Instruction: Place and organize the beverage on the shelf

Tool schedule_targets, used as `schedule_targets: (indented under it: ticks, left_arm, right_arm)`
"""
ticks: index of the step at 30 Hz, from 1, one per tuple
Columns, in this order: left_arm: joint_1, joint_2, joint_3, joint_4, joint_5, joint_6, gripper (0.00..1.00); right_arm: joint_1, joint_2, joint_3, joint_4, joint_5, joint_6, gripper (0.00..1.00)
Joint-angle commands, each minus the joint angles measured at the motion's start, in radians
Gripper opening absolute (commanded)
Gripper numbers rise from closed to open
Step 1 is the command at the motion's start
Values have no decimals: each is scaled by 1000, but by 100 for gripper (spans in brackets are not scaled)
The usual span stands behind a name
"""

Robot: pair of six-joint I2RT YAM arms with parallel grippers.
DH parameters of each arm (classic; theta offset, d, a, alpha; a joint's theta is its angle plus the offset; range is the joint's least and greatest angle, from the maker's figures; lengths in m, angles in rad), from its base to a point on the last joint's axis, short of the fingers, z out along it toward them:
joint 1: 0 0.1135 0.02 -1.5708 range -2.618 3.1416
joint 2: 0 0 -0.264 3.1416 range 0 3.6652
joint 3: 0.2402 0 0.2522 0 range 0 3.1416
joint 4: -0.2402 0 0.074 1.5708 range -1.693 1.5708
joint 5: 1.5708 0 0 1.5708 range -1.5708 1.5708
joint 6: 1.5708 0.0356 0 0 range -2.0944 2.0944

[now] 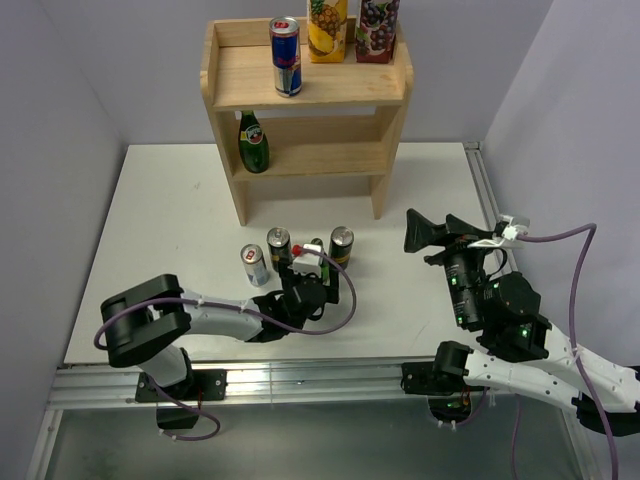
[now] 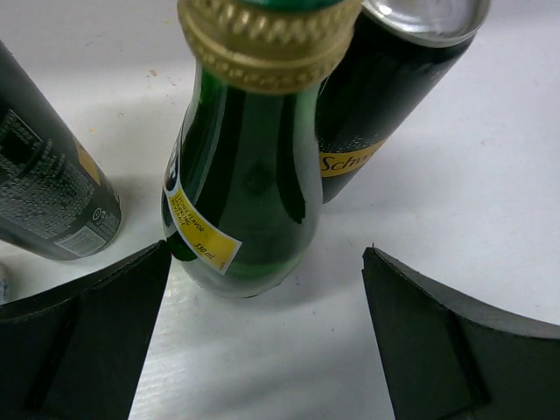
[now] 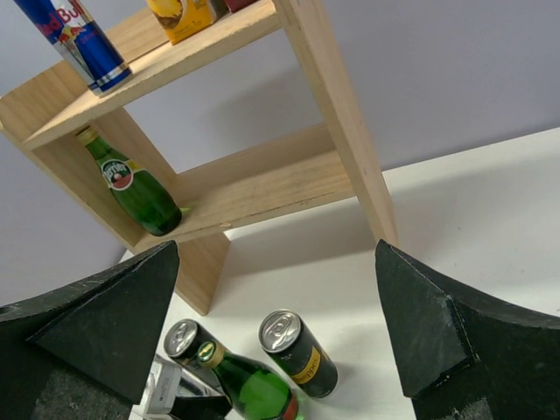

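The wooden shelf (image 1: 345, 82) stands at the back, also in the right wrist view (image 3: 262, 188). Its top board holds a Red Bull can (image 1: 286, 56) and two juice cartons (image 1: 328, 28); its lower tier holds a green bottle (image 1: 252, 143). On the table stand a second green bottle with a gold cap (image 2: 245, 201), two dark cans (image 1: 278, 244) (image 1: 342, 244) and a silver can (image 1: 254, 265). My left gripper (image 1: 312, 262) (image 2: 267, 255) is open, its fingertips on either side of this bottle's base, not closed on it. My right gripper (image 1: 445, 230) (image 3: 276, 249) is open and empty, raised at the right.
In the left wrist view one dark can (image 2: 385, 96) stands just behind the bottle and another (image 2: 48, 188) to its left. A metal rail (image 1: 482, 190) runs along the table's right edge. Purple walls close in the sides and back.
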Motion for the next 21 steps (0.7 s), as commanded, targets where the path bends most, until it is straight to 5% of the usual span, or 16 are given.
schedule_targets:
  ticks: [1,21]
  left_arm:
    - [13,51,-21,127,-17,16,98]
    - [90,210,-35,345,3,78,91]
  right_arm:
    - [-5,-1,-1,2,21,-1,100]
    - [-8,20,-23,8,21,9,100]
